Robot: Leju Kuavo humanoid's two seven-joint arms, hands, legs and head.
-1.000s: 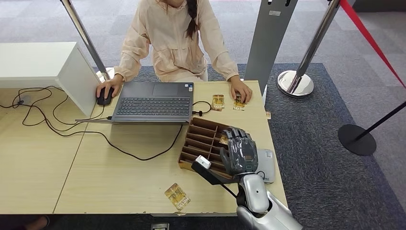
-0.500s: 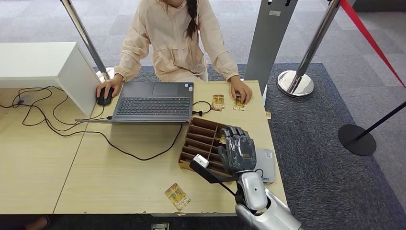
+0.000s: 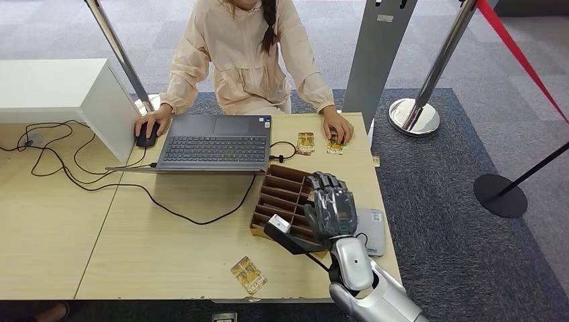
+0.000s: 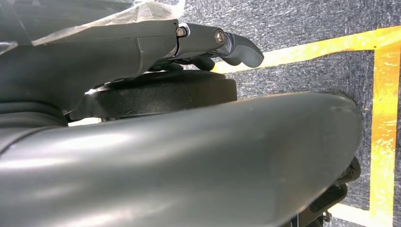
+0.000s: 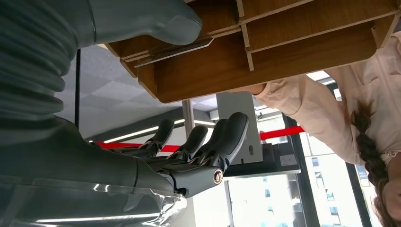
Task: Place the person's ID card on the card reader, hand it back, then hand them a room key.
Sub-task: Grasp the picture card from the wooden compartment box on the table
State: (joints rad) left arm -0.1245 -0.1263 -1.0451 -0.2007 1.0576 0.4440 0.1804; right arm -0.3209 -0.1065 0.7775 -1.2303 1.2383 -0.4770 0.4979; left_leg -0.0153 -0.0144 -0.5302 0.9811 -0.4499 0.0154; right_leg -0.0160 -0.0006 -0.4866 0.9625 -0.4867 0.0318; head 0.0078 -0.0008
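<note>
Here the right hand [image 3: 331, 210] hovers over the right edge of the wooden card tray [image 3: 278, 195], fingers [image 5: 222, 137] spread apart and holding nothing. At its 3 o'clock, just beside it, the grey card reader [image 3: 373, 229] lies near the table's [image 3: 168, 248] right edge. At 12 o'clock from the tray, one card [image 3: 305, 142] lies bare by the far edge, and a second card [image 3: 335, 143] sits under the person's hand [image 3: 337, 127]. Another card [image 3: 247, 274] lies at 7 o'clock from the right hand, close to the near edge. Bare tabletop opens at 9 o'clock, crossed by a black cable [image 3: 168, 209] from the laptop [image 3: 213, 143]. The left hand [image 4: 222, 42] hangs over the carpeted floor, spread open.
</note>
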